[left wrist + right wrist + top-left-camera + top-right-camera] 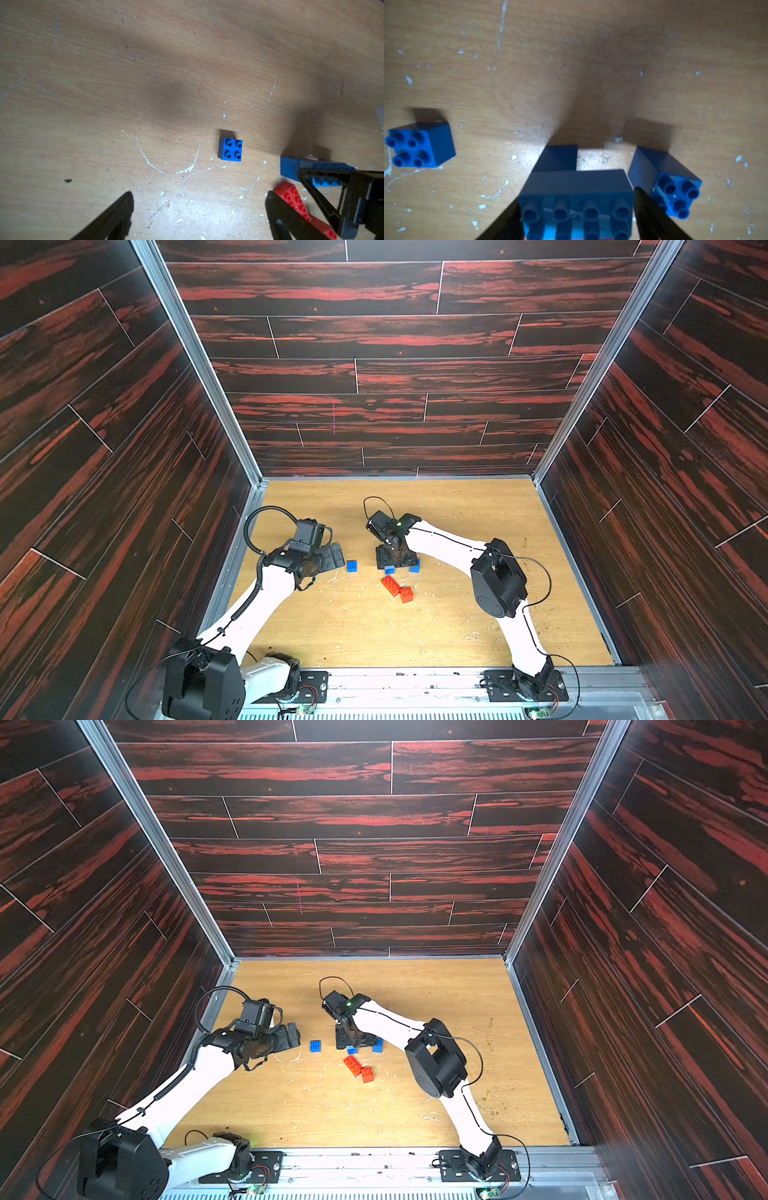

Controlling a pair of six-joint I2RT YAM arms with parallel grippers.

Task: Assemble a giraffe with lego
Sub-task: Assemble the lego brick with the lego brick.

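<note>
Straddling the light blue brick (575, 187), right jaws crowd its edges.

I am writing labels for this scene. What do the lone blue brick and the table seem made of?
The lone blue brick looks like moulded plastic, smooth: even colour, crisp edges, four hollow studs. The table looks like wood or wood-print laminate, matte: grain lines, scratches, white flecks.
</note>
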